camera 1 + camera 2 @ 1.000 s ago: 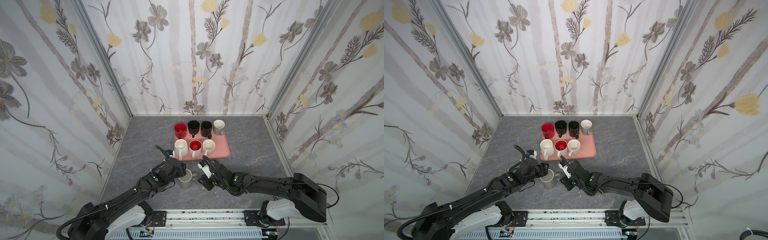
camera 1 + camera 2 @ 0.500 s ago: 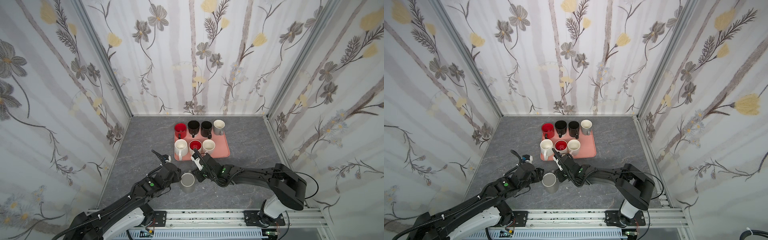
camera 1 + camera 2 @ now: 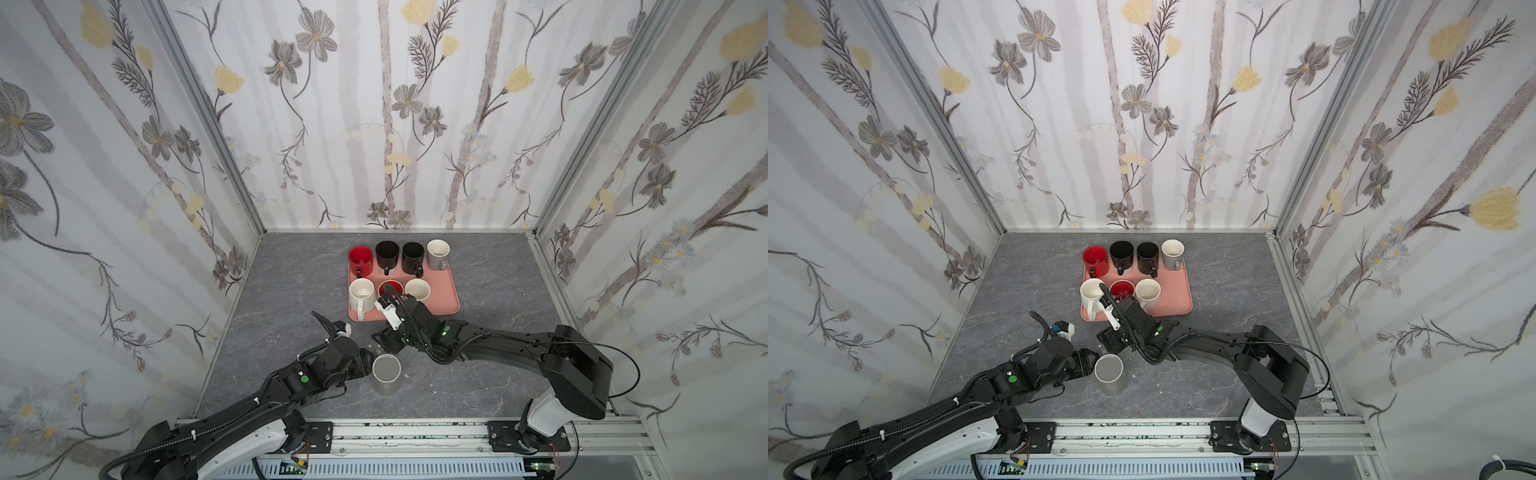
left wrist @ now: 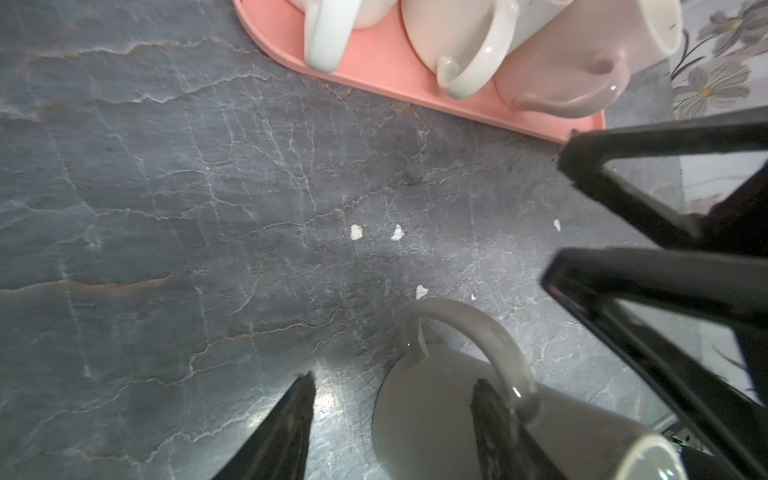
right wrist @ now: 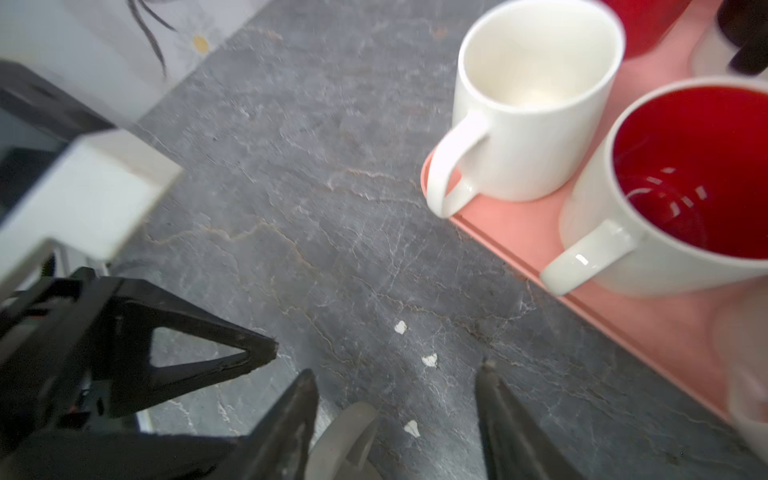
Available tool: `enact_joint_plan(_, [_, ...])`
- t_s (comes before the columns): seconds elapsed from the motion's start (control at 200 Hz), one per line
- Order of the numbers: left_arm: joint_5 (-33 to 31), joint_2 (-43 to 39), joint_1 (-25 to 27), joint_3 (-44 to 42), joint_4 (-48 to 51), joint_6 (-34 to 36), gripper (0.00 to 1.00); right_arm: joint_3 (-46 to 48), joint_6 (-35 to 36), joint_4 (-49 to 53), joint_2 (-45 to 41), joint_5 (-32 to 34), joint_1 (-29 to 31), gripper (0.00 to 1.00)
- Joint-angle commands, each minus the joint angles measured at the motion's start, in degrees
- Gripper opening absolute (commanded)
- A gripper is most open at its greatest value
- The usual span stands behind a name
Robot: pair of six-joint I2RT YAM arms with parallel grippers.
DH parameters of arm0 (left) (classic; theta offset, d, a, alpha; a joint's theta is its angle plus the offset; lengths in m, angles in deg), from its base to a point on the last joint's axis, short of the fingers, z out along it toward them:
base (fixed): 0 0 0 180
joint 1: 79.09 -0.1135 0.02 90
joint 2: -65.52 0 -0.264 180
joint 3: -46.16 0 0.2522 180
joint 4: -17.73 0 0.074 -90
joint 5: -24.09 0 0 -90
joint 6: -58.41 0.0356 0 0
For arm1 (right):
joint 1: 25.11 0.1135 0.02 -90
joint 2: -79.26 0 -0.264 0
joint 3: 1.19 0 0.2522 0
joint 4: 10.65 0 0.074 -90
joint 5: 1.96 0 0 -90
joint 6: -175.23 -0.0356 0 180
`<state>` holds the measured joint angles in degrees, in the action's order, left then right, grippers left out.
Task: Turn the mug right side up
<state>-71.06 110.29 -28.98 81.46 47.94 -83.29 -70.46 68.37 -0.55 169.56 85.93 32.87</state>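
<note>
We are in a small booth with walls papered in grey and yellow flowers, working on a dark, stone-patterned table. On the left, the left gripper sits low just beside the mug. Its fingers are spread with bare table between them, and one lies close against the mug's wall; we cannot tell whether it touches. The mug stands in the near middle of the table, off the tray, and to us it looks mouth down, its handle turned toward the far side. Just beyond it to the right, the right gripper hangs with fingers wide apart, holding nothing, the handle below the gap. We judge the step in hand to be backing off cleanly. We would raise each gripper before drawing it away, the right one first, so no finger hooks the handle or tips the mug. The table is flat, with a few white chips near the mug, and is probably slick under glazed ware. At the far middle a pink tray holds seven upright cups, close enough to the right arm to need care. A metal rail runs along the near edge.
</note>
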Motion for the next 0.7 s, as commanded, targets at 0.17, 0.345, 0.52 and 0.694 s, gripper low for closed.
enact_joint_plan(0.17, [-12.66, -9.59, 0.01, 2.44, 8.05, -4.03, 0.94, 4.57, -7.77, 8.14, -10.58, 12.43, 5.68, 1.00])
enact_joint_plan(0.345, [-19.58, -13.63, -0.04, 2.93, 9.90, -5.20, 1.00, 6.28, -16.51, 12.81, -13.09, 19.84, 14.90, 1.00])
enact_joint_plan(0.52, [-24.03, -16.37, -0.15, 3.94, 10.12, -4.11, 1.00, 4.91, -20.02, 13.90, -10.56, 20.89, 19.80, 1.00])
enact_joint_plan(0.694, [-24.60, -16.58, -0.11, 4.57, 10.72, -3.53, 1.00, 3.30, -22.40, 14.32, -5.25, 20.94, 20.93, 1.00])
